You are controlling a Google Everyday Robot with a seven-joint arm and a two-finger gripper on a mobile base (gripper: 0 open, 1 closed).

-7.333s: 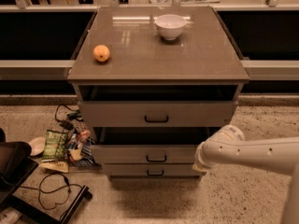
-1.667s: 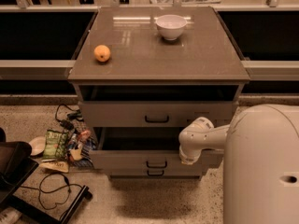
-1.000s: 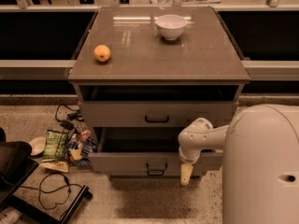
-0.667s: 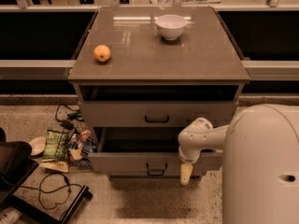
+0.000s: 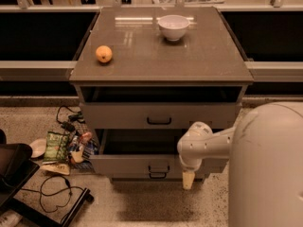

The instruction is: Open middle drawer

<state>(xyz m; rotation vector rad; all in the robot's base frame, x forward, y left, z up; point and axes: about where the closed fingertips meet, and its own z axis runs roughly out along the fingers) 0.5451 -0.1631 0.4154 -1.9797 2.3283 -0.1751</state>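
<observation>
The grey cabinet has three drawers in a stack. The middle drawer is pulled out toward me, with a dark gap behind its front. Its small black handle sits in the middle of the front. The top drawer above is slightly out, and the bottom drawer's handle shows just under the middle one. My gripper hangs from the white arm and points down in front of the right part of the middle drawer's front, to the right of the handle.
An orange and a white bowl stand on the cabinet top. Snack bags, cables and a black case lie on the floor at the left. My white body fills the lower right.
Since the earliest frame the middle drawer has come out toward me and my arm has moved left across its front. Over the last second the gripper stayed below the drawer front and is now moving.
</observation>
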